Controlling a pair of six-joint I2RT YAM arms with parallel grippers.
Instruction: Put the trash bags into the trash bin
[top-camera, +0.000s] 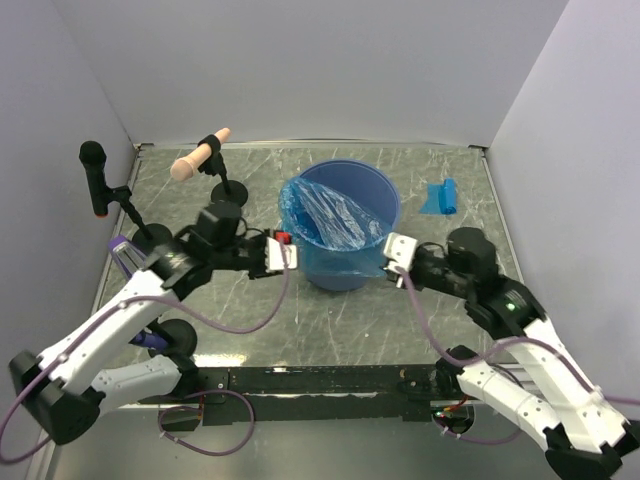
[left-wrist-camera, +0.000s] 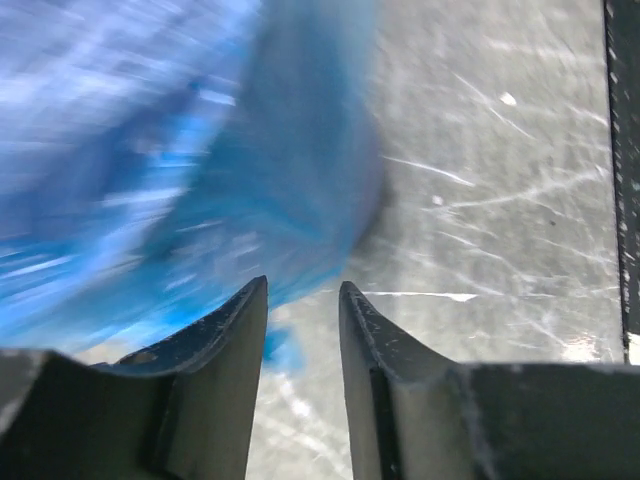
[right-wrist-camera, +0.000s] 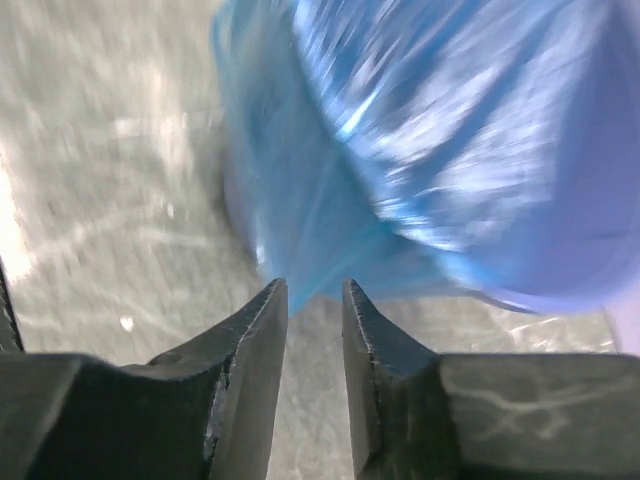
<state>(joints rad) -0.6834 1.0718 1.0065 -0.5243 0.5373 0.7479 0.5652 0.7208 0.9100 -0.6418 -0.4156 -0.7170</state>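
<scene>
Bag (top-camera: 335, 222) draped inside bin (top-camera: 345, 272), over rim. Left gripper (top-camera: 288, 254) at left rim, right gripper (top-camera: 388, 256) at right rim; both jaws narrowly parted, empty. Packet (top-camera: 440, 196) far right, apart.

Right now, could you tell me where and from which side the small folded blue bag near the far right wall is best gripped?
I would take the folded bag across its middle, coming straight down with the right tool. It lies flat on the table, compact, apart from the trash bin, with bare surface around it; a sideways approach would likely just push it.
</scene>
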